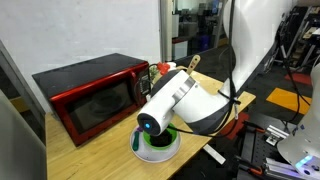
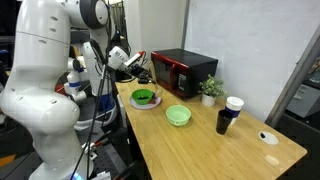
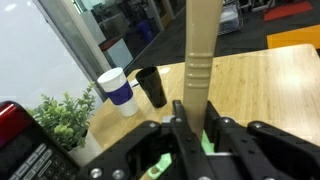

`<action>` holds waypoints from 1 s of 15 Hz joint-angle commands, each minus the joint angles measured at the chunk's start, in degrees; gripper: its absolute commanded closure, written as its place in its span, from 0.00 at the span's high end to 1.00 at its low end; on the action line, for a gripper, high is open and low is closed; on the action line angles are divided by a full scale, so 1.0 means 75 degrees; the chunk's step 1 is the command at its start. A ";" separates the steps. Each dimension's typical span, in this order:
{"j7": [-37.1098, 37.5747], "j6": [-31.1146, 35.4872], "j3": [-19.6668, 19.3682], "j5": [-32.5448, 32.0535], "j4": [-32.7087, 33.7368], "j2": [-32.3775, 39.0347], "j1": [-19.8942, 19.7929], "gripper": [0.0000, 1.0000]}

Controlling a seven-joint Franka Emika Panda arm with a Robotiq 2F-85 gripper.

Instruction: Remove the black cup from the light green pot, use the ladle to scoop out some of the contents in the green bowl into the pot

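Observation:
My gripper [image 3: 194,105] is shut on the beige handle of the ladle [image 3: 200,50], which runs up between the fingers; its scoop end is hidden under them. In an exterior view the gripper [image 2: 136,64] hangs over the green bowl [image 2: 143,97], which holds dark contents and sits on a white plate [image 2: 146,105]. The light green pot [image 2: 178,115] stands a little further along the table with nothing visible inside. The black cup [image 2: 223,121] stands upright on the wood, apart from the pot. It also shows as the black cup [image 3: 151,87] in the wrist view.
A red microwave [image 2: 185,70] stands at the table's back with a small potted plant [image 2: 210,88] beside it. A white cup [image 2: 234,104] with a blue band stands next to the black cup. The arm's white links [image 1: 185,100] hide much of the bowl.

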 commanded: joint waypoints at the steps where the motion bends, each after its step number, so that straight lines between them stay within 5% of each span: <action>1: -0.0182 -0.0740 0.0041 -0.0414 0.1069 0.1157 0.0398 0.06; 8: 0.0027 -0.1673 0.0106 -0.0788 0.1961 0.2111 0.1214 0.06; 15: 0.0278 -0.2235 0.0089 -0.0730 0.2192 0.2234 0.1492 0.06</action>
